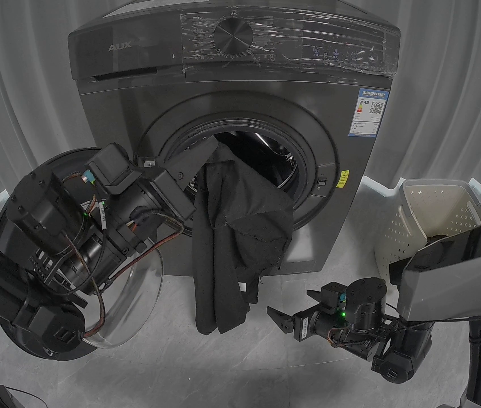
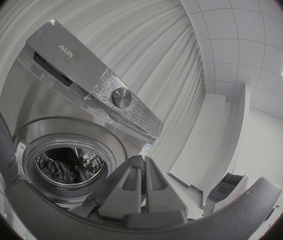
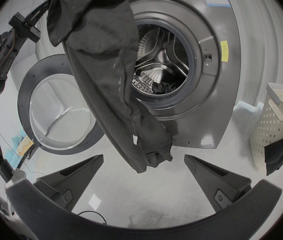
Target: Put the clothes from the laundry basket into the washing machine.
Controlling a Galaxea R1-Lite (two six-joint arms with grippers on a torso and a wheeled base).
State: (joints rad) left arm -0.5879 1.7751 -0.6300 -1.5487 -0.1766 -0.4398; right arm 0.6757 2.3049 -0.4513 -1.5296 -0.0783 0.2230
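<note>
A long black garment (image 1: 234, 228) hangs from my left gripper (image 1: 209, 145), which is shut on its top edge right at the open mouth of the grey washing machine (image 1: 240, 114). The cloth drapes down in front of the drum opening to just above the floor. In the left wrist view the fingers (image 2: 128, 192) pinch black fabric (image 2: 114, 180), and another dark garment (image 2: 59, 170) lies inside the drum. My right gripper (image 1: 294, 307) hovers low over the floor, open, beside the garment's lower end (image 3: 148, 150). A white laundry basket (image 1: 438, 216) stands to the right, with dark cloth (image 3: 281, 150) over its rim.
The round washer door (image 1: 82, 256) swings open at the left, behind my left arm. Grey tiled floor (image 1: 240, 364) spreads in front of the machine. White curtains (image 1: 455, 86) hang behind it.
</note>
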